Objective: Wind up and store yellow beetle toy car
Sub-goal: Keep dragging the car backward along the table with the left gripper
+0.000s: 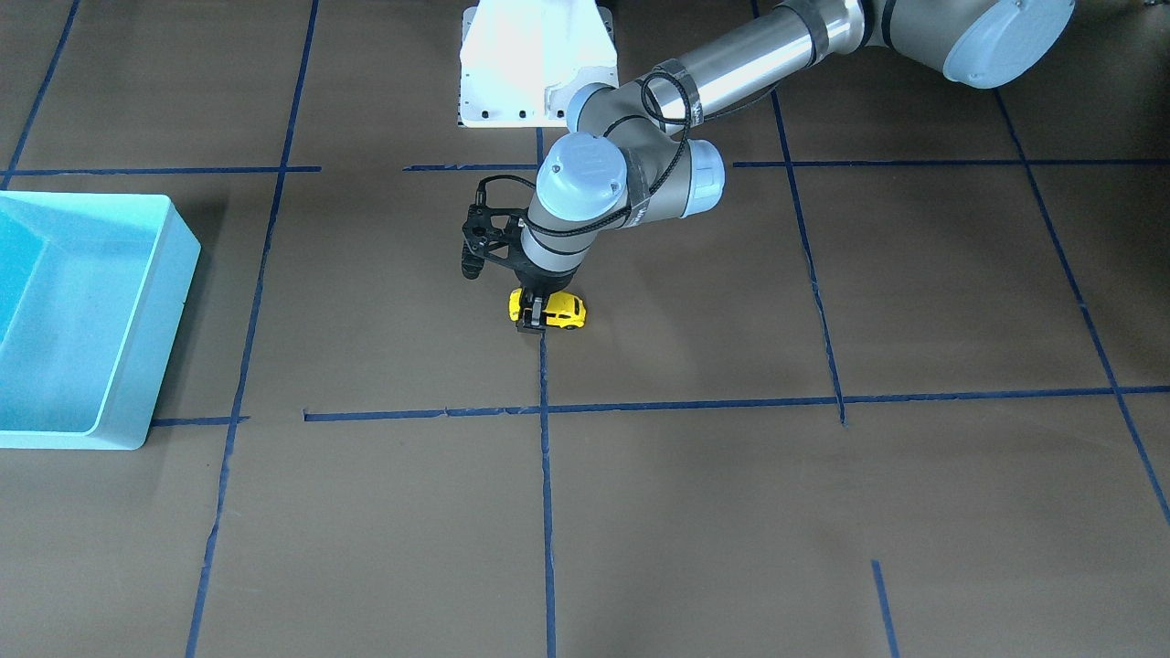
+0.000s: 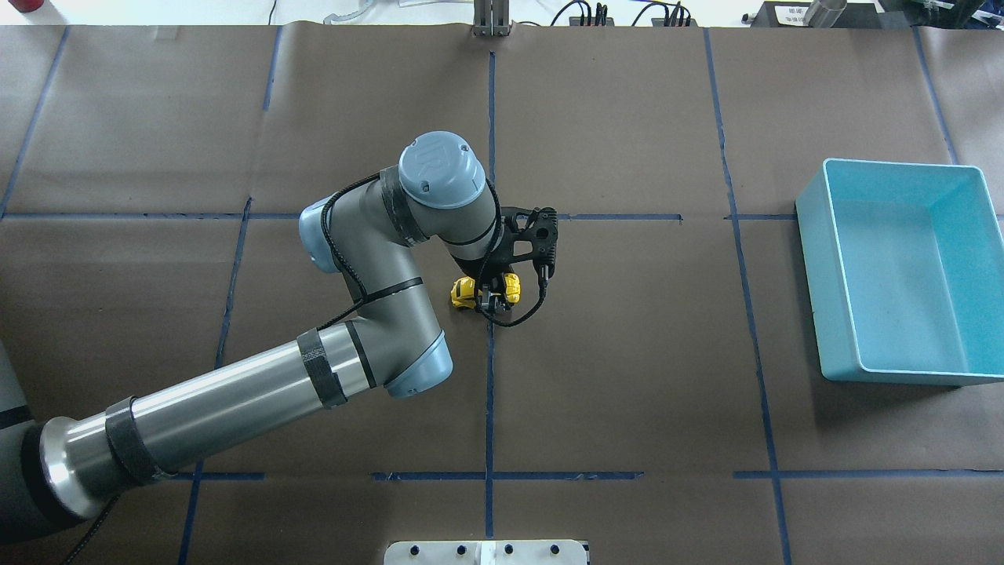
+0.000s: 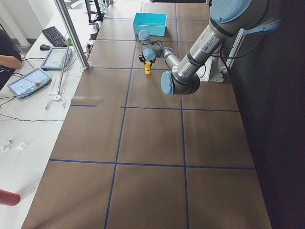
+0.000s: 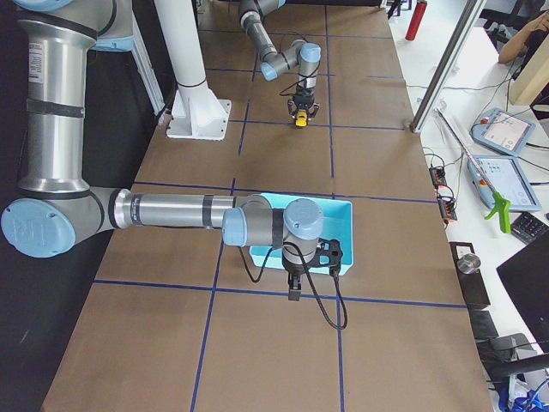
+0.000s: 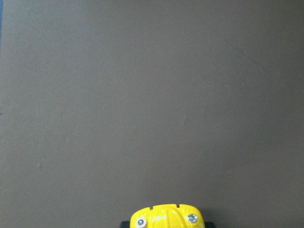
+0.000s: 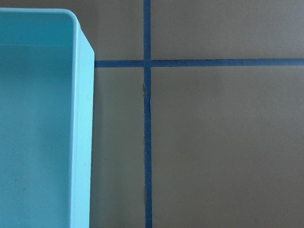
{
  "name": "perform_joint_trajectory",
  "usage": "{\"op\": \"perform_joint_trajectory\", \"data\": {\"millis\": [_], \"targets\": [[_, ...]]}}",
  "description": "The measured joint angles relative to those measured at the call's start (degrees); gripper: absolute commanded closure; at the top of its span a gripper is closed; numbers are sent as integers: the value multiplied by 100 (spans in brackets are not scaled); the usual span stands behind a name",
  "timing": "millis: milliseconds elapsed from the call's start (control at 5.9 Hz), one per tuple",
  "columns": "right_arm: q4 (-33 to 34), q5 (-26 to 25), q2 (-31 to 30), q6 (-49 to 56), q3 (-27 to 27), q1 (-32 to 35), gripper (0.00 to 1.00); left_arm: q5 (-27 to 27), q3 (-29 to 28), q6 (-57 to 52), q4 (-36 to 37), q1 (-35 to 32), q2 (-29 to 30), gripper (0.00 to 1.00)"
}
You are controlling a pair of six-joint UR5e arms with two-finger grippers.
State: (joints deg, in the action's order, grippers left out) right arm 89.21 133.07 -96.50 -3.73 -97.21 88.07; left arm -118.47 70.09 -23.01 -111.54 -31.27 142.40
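Pinching yellow beetle toy car (image 1: 561,312), left gripper (image 1: 533,314); right gripper (image 4: 293,290), side-view only, wide open

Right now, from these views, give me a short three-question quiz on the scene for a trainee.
1. True or false: the yellow beetle toy car is already inside the teal bin.
2. What is down at the car? A: the left gripper. B: a person's hand. C: nothing.
3. Fill in: in the overhead view, the bin sits at the table's ___ side.
Key: 1 false; 2 A; 3 right.
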Motion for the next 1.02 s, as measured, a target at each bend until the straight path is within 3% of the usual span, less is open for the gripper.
{"op": "perform_joint_trajectory", "data": {"millis": [1016], "targets": [[0, 0, 8, -4, -3, 0, 0, -12, 302, -20, -118, -65, -444, 100]]}}
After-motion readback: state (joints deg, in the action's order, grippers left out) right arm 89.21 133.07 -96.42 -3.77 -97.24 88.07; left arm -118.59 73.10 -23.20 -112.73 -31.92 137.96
